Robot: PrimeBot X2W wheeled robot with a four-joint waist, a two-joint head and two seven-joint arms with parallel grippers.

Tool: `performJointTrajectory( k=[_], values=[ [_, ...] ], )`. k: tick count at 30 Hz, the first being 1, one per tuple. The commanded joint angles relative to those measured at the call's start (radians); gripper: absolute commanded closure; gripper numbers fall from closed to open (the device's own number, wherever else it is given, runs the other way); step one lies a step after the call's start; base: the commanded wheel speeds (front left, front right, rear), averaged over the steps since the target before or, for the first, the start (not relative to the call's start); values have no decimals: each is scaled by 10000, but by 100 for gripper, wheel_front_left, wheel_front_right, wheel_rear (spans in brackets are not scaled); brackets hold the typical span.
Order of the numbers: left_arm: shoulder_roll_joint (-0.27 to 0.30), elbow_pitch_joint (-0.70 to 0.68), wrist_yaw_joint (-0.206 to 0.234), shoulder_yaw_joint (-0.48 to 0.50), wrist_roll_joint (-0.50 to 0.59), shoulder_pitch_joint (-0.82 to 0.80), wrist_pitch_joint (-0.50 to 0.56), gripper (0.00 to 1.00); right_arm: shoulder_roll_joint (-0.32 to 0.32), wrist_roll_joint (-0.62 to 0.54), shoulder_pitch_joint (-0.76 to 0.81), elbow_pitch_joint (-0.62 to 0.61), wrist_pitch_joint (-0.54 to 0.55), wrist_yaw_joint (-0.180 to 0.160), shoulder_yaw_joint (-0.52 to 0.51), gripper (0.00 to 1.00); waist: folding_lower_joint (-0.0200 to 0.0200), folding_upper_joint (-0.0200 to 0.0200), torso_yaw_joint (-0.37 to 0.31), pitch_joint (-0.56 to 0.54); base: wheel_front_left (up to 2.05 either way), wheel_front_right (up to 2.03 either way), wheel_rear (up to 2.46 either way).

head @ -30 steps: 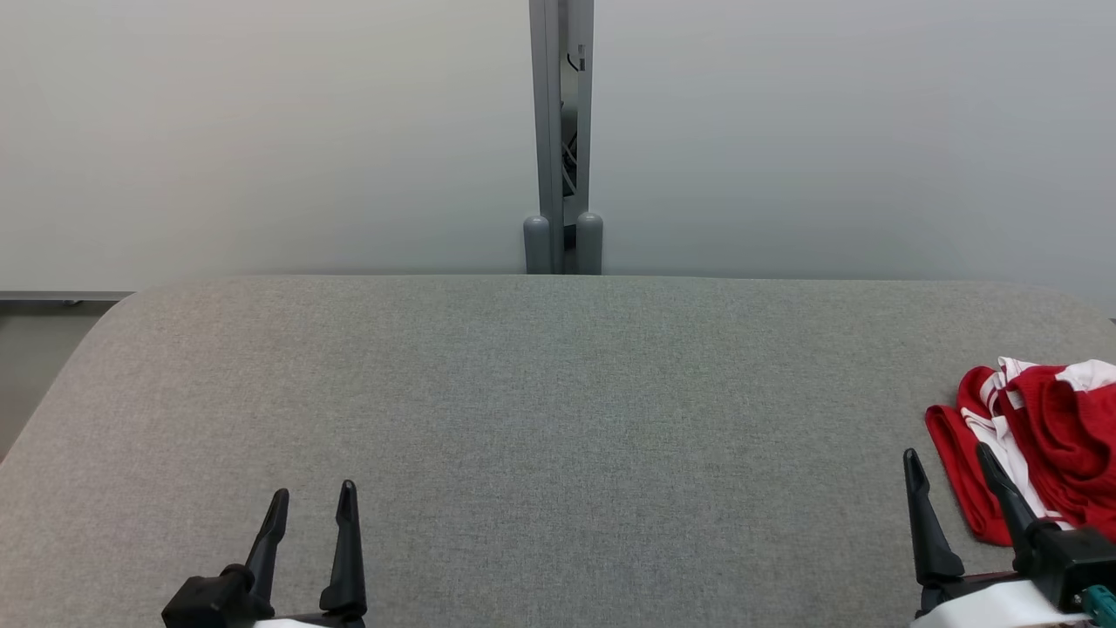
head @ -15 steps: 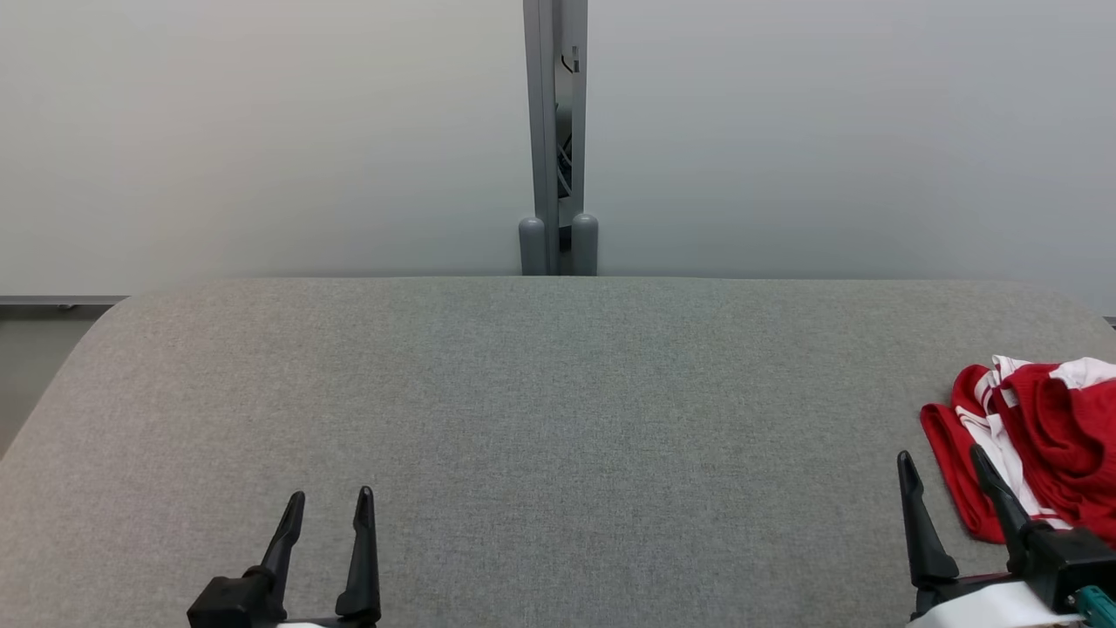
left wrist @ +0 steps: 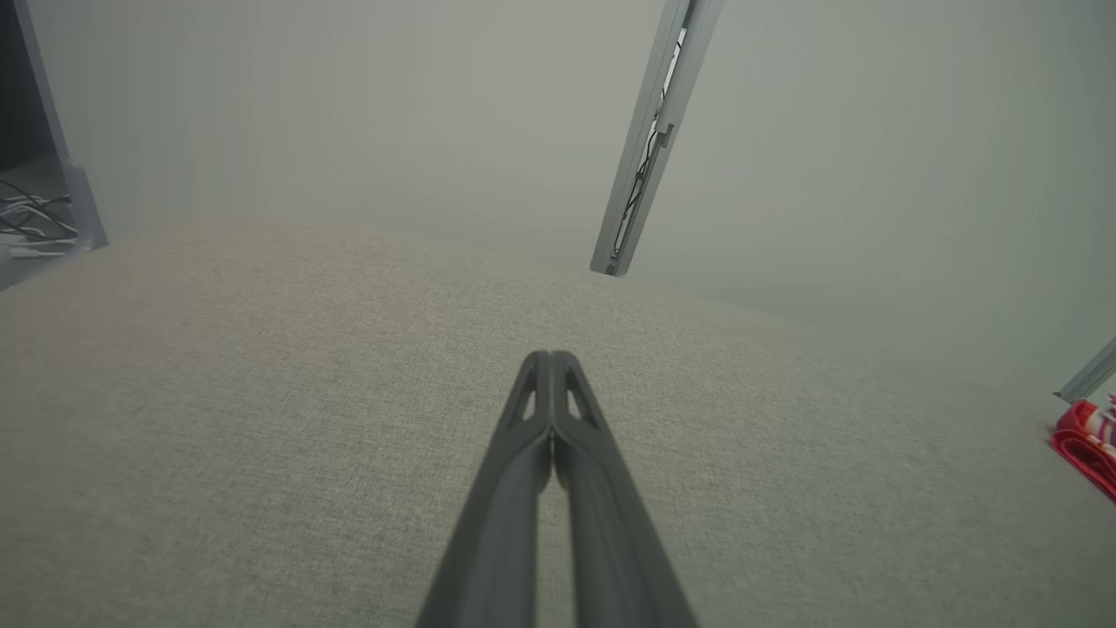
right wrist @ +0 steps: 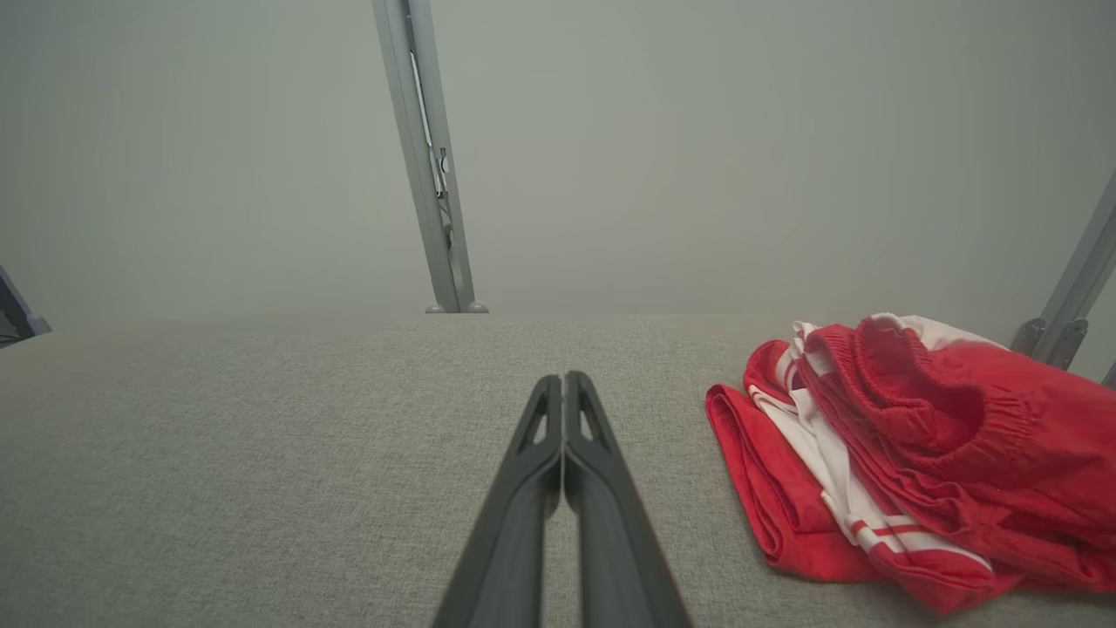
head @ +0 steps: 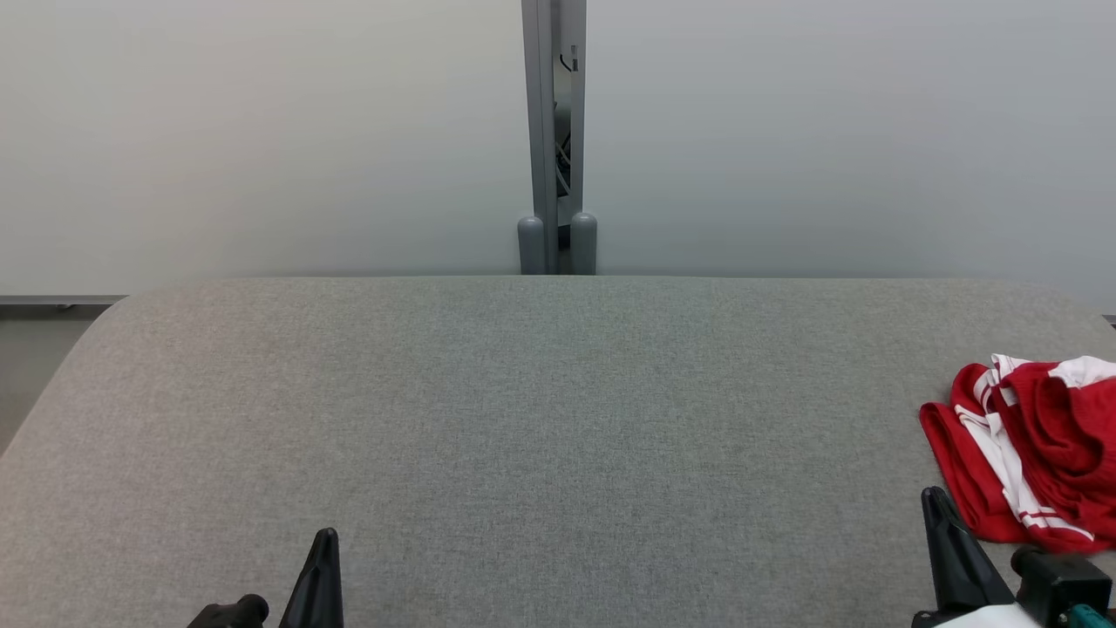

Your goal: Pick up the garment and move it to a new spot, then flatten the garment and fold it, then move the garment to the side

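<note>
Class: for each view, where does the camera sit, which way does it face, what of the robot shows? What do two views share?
Head view: on the head, facing forward and down over the table; left claw and right claw tips at bottom.
Left wrist view: on the left wrist, looking along its shut claw toward the post.
Right wrist view: on the right wrist, along its shut claw; garment to its right.
Shared: both wrist views show garment and post.

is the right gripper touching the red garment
Apart: the right wrist view shows bare grey table between the shut right gripper and the red garment.
</note>
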Motion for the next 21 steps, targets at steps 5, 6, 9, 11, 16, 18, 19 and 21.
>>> performJointTrajectory(
  k=[5, 6, 9, 11, 16, 18, 19, 21],
  values=[
    [32, -53, -192, -1, -1161, -517, 169, 100, -84, 1318, -377, -141, 465, 0, -367, 100, 0, 0, -18, 43, 0, 0, 0],
    [33, -36, -216, -6, -1337, -565, 196, 100, -87, 1522, -389, -150, 529, 0, -401, 100, 0, 0, -22, 51, 0, 0, 0],
    [35, 0, -265, -16, -1681, -658, 248, 100, -91, 1924, -413, -170, 649, -1, -466, 100, 0, 0, -29, 67, 0, 0, 0],
    [37, 36, -311, -25, -2018, -749, 301, 100, -96, 2314, -438, -190, 762, -1, -527, 100, 0, 0, -36, 83, 0, 0, 0],
    [42, 112, -424, -43, -2819, -967, 427, 100, -107, 3245, -499, -233, 1041, -1, -677, 100, 0, 0, -53, 122, 0, 0, 0],
    [44, 135, -467, -49, -3128, -1048, 478, 100, -111, 3598, -525, -245, 1151, -1, -742, 100, 0, 0, -60, 138, 0, 0, 0],
    [44, 146, -487, -51, -3280, -1086, 503, 100, -114, 3773, -539, -250, 1208, -1, -774, 100, 0, 0, -64, 146, 0, 0, 0],
    [47, 169, -533, -56, -3577, -1165, 551, 100, -117, 4117, -566, -259, 1317, -1, -837, 100, 0, 0, -71, 162, 0, 0, 0]
  ],
)
